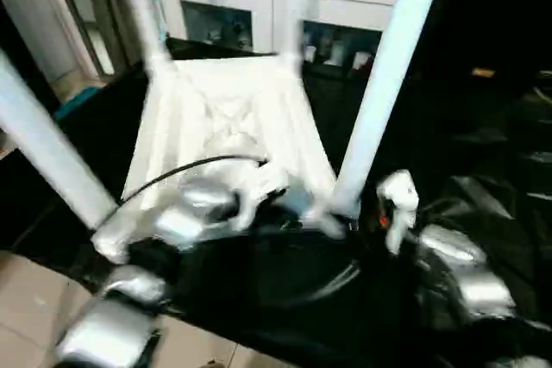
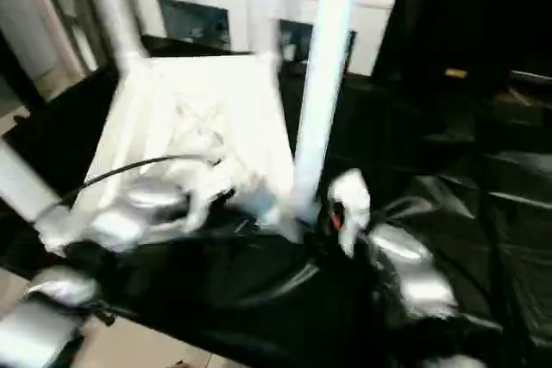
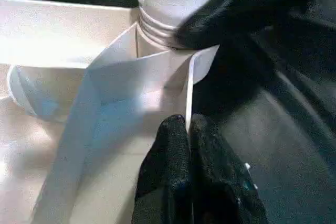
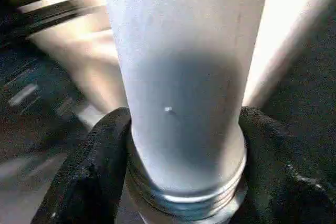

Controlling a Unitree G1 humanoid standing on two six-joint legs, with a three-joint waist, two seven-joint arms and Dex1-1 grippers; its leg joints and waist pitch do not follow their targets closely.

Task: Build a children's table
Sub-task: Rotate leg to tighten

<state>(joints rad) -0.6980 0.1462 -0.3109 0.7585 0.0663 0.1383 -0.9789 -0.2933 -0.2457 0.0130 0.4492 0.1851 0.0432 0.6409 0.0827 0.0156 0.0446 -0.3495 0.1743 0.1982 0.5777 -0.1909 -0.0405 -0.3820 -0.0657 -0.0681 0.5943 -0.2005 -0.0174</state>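
White plastic table top (image 1: 228, 127) lay upside down on the black-covered surface (image 1: 483, 204), legs upward. Left gripper (image 3: 188, 129) was pinched closed on its thin rim. Right gripper (image 4: 184, 145) clasped the near-right leg (image 4: 184, 66) just above its threaded base

White glass-door cabinet (image 1: 285, 6) behind — black sheeting (image 1: 483, 152) over pale tiled floor (image 1: 34, 299).

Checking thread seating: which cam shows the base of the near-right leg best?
Right wrist view: the leg is close up, its threaded base ring visible between the right gripper's fingers. Left wrist view shows the threads at the corner socket. Eye views show it blurred.
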